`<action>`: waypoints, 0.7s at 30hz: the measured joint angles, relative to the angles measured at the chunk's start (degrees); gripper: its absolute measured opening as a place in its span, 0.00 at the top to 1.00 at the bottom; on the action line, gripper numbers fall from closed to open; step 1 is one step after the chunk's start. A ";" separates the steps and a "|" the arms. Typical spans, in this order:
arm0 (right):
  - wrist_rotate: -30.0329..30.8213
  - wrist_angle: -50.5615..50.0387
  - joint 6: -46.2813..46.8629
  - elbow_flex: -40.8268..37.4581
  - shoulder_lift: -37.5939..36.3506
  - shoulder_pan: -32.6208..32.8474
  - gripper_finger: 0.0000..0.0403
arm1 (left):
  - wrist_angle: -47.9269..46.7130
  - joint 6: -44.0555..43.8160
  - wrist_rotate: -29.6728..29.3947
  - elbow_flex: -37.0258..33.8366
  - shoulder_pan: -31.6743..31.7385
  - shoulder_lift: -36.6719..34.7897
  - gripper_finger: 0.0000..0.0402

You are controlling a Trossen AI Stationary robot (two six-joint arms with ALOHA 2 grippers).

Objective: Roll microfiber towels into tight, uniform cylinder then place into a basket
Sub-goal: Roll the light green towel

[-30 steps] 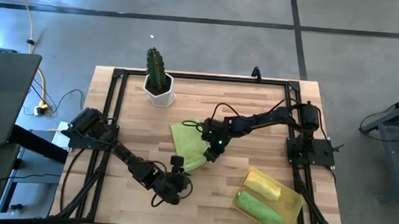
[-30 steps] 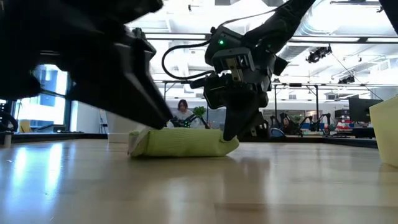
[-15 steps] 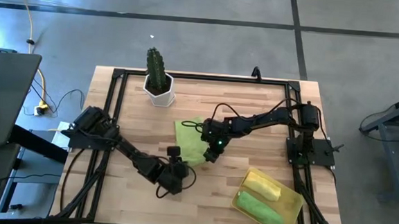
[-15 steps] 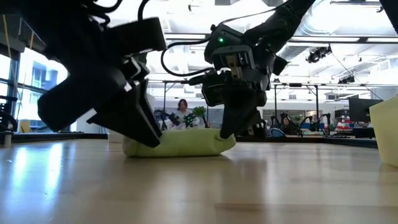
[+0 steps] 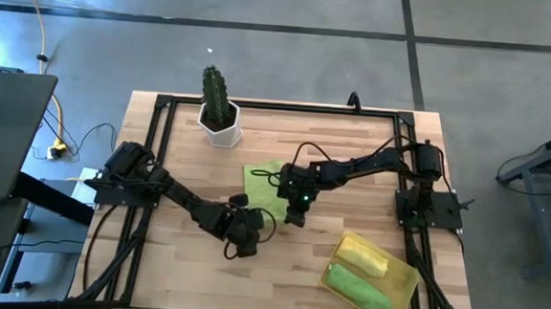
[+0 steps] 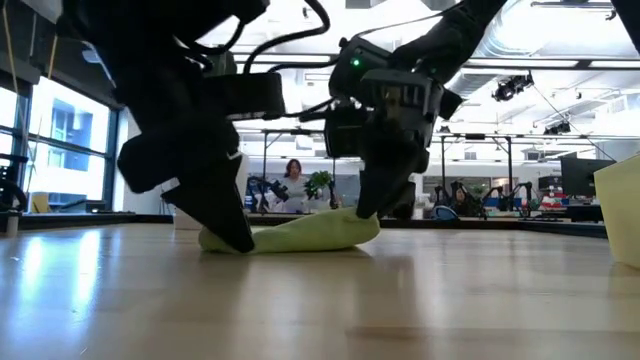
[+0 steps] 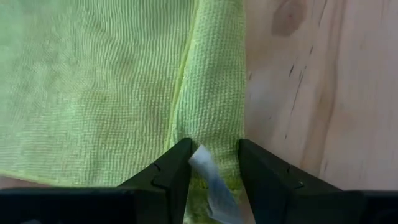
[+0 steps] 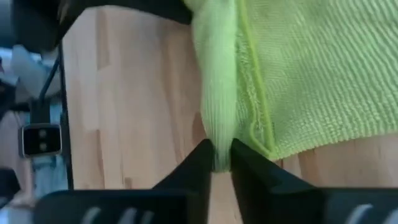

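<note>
A lime green towel [image 5: 266, 187] lies partly spread near the middle of a wooden table [image 5: 353, 140], its near edge turned up into a narrow roll. The left gripper [image 7: 210, 163] straddles one end of that roll, its fingers set on either side of the fold and not yet closed on the cloth. The right gripper [image 8: 219, 157] pinches the roll's other end, its jaws closed on a thin ridge of fabric. In the level view both claws press down at opposite ends of the low green bundle. Well apart, at the table's front right corner, the yellow basket [image 5: 404, 279] already holds two finished rolls, one yellow [image 5: 362, 257] and one green [image 5: 358, 287]. To roll well from here, the two grippers would probably need to turn together at the same pace, keeping the fold taut between them, so the cylinder does not cone or loosen; uneven grip heights could skew the roll. A white pot with a cactus [image 5: 218, 108] stands at the far edge.
</note>
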 joint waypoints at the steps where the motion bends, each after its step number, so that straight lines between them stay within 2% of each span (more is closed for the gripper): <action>1: -0.02 -0.45 -1.36 0.00 -0.44 0.00 0.86 | -0.02 -0.53 0.82 0.01 0.26 -0.03 0.69; 5: -0.46 -3.95 -9.44 0.00 -3.85 -0.55 0.72 | 0.13 -3.09 4.97 0.09 1.04 -0.12 0.69; 8: -0.52 -6.60 -19.13 0.00 -8.05 -0.57 0.64 | 0.46 -4.53 8.07 0.09 1.10 -0.14 0.69; 14: 2.17 -7.66 -37.90 -0.37 -14.53 6.15 0.59 | 1.82 -6.78 11.63 0.03 1.08 -0.07 0.69; 16: 7.65 -6.30 -43.05 -1.46 -15.16 10.01 0.60 | 2.72 -7.10 12.45 0.03 1.08 0.01 0.69; 21: 29.03 0.36 -49.15 -5.26 -12.33 18.48 0.66 | 4.04 -7.09 14.12 -0.01 1.45 0.04 0.69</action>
